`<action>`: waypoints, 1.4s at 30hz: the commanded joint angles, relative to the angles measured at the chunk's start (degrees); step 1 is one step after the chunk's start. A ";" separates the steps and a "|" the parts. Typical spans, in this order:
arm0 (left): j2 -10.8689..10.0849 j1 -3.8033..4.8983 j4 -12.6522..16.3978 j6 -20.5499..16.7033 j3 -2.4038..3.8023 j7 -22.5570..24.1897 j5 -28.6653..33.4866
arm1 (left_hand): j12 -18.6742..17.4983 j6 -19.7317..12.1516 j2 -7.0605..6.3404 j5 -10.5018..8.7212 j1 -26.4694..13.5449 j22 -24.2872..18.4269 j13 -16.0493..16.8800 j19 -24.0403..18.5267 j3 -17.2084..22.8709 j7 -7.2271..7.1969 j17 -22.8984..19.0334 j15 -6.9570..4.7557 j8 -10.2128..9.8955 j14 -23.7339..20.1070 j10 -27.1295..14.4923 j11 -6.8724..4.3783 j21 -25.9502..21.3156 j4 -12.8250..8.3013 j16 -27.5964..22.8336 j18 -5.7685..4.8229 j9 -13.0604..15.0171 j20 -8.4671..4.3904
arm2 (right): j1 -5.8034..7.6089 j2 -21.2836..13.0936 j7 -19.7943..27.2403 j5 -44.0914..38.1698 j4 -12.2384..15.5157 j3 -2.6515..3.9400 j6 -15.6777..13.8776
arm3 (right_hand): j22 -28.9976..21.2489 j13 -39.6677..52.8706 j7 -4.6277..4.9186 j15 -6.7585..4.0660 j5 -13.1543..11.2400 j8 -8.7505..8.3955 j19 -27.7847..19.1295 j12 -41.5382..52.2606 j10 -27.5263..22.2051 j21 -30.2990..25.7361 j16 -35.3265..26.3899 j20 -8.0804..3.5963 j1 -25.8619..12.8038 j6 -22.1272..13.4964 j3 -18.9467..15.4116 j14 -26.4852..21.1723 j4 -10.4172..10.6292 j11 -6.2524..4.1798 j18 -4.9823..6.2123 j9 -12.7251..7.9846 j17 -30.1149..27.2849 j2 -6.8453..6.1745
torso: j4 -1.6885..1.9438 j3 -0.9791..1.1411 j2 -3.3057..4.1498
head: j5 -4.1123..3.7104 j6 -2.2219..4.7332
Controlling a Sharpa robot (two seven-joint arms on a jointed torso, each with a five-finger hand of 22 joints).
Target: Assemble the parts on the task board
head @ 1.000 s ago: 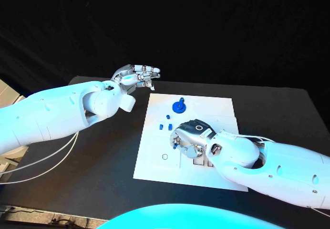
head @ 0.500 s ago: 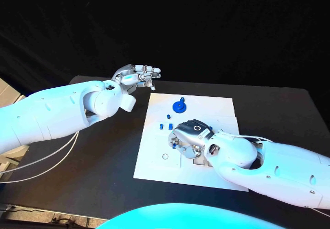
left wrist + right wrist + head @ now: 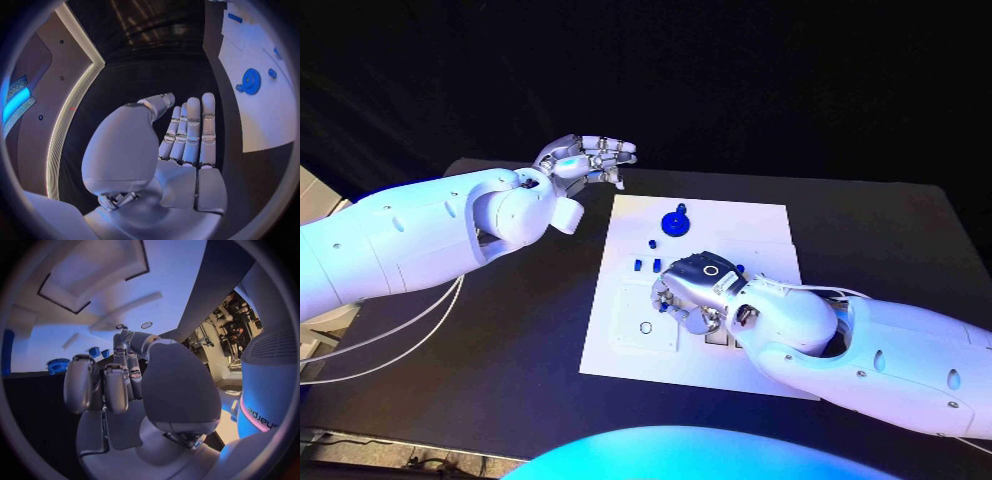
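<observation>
Board (image 3: 689, 350), white, at centre of the head view; blue round part (image 3: 675, 223) on its upper end, small blue parts (image 3: 643, 265) below; right hand (image 3: 692, 292) over its middle, fingers curled, contents indiscernible; left hand (image 3: 586, 158) raised upper left, fingers curled. Left wrist view: fingers (image 3: 190, 131) straight, pressed together, empty; board (image 3: 265, 115) at right edge. Right wrist view: fingers (image 3: 106, 385) together, bent; blue parts (image 3: 94, 352) beyond.

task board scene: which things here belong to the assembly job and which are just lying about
Job:
task board
blue round part
small blue parts
right robot hand, over the board

Lying about:
cables
left robot hand, raised off the board
</observation>
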 commanded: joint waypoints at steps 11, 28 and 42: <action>0.07 0.09 0.00 1.25 0.05 -0.04 -0.29 | 0.19 -0.44 0.08 0.17 -0.46 -0.07 -0.09 0.29 -0.21 0.78 -0.07 0.33 -0.26 -0.10 -0.47 -0.13 -0.37 -0.22 -0.23 0.80 -0.09 0.14 | -0.46 -1.49 -1.73 -2.68 1.61 -0.33 -2.24 | 1.64 0.00 0.16 0.04 0.32 0.15 2.22 0.06 2.66 0.04 0.07 -0.13 -0.63 0.22 0.15 3.47 -0.37 -2.02 -0.78 0.10 2.03 0.08 | 0.01 0.01 -0.02 | -0.04 0.21; 0.09 0.09 -0.03 1.51 0.05 -0.19 -0.45 | 0.17 -0.49 0.08 0.17 -0.44 -0.08 -0.15 0.29 -0.21 0.80 -0.09 0.34 -0.27 -0.12 -0.61 -0.10 -0.40 -0.25 -0.25 0.80 -0.10 0.15 | -0.22 -2.45 -4.13 -4.04 3.00 -0.27 -1.56 | 1.69 -0.01 0.15 0.04 0.32 0.15 2.23 0.03 2.70 0.10 0.12 -0.13 -0.65 0.24 0.17 3.48 -0.42 -2.03 -0.79 0.12 2.11 0.06 | 0.05 0.00 0.00 | -0.02 0.07; 0.11 0.09 -0.03 1.75 0.05 -0.31 -0.49 | 0.17 -0.49 0.08 0.17 -0.44 -0.08 -0.15 0.29 -0.21 0.80 -0.09 0.34 -0.27 -0.12 -0.61 -0.10 -0.40 -0.25 -0.25 0.80 -0.10 0.15 | -0.22 -1.82 -4.07 -3.92 2.65 -0.26 -1.28 | 1.74 -0.03 0.15 0.04 0.32 0.15 2.24 -0.01 2.74 0.15 0.12 -0.14 -0.68 0.26 0.20 3.48 -0.47 -2.03 -0.79 0.13 2.10 0.05 | 0.02 -0.03 0.01 | 0.01 -0.09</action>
